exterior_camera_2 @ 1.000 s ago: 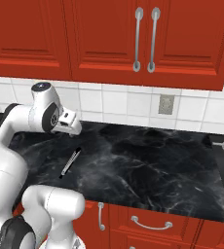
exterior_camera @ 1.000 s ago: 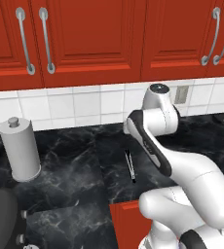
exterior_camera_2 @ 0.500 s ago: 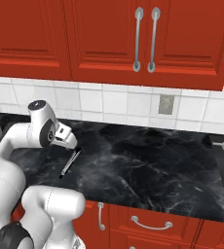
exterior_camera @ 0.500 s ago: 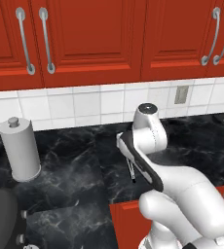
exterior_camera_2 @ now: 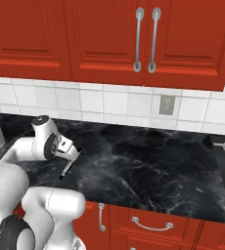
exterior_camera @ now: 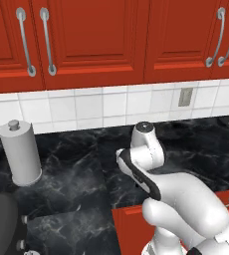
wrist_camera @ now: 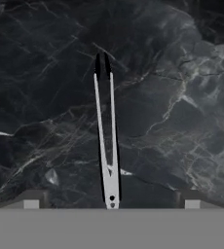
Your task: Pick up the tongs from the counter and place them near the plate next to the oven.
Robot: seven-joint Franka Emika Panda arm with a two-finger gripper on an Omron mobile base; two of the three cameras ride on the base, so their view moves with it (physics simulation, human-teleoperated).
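left base view: from behind the arm's left, facing forward and down; the worktop (exterior_camera: 86,174) crosses the middle, red cabinets (exterior_camera: 86,40) fill the top.
right base view: from behind its right, same worktop, cabinets and tiled wall (exterior_camera_2: 109,105).
hand view: close, looking down on the worktop, tongs (wrist_camera: 108,141) running up the frame's centre.

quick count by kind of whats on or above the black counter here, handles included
tongs: 1
paper towel roll: 1
wall outlet: 1
upper cabinet handles: 4 in the left base view, as two pairs; the right base view shows one of these pairs
total: 7
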